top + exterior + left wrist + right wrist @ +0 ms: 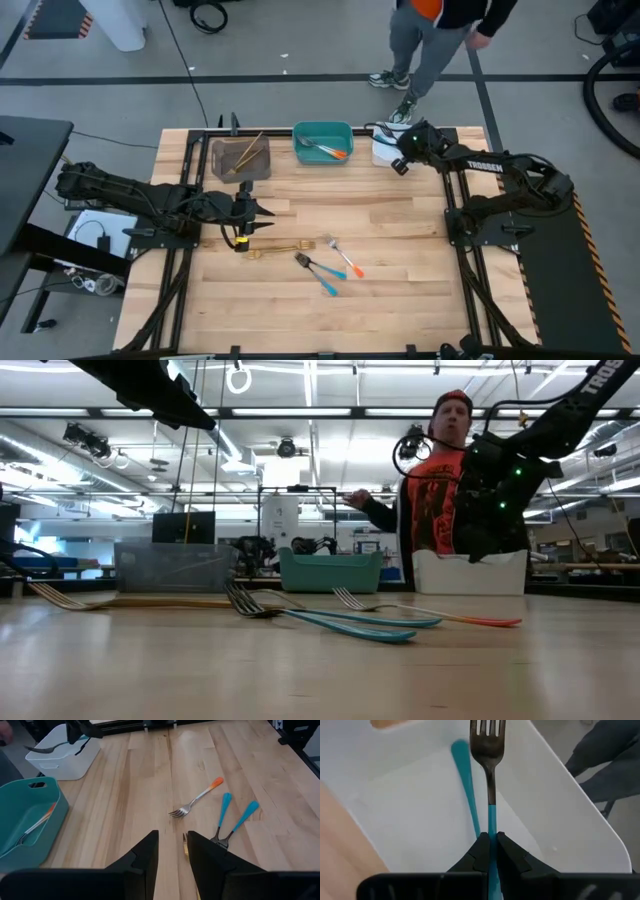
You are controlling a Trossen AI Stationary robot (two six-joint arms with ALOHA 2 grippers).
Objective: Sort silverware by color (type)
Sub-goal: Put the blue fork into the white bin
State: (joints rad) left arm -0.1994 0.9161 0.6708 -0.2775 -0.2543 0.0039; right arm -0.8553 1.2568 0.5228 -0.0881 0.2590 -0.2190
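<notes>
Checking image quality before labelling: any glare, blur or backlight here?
Low view: ceiling lights backlight the scene, the forks read dark. Right wrist view: the white bin is bright, the held blue-handled fork sharp. Left wrist view: the near pincer is slightly soft.

Grey bin (241, 158), teal bin (323, 134), person (432, 35)

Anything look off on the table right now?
Nothing stands out. Loose forks lie unsorted mid-table, as expected. The right tool holds a blue-handled fork over the white bin; the left tool hovers by a gold fork.
</notes>
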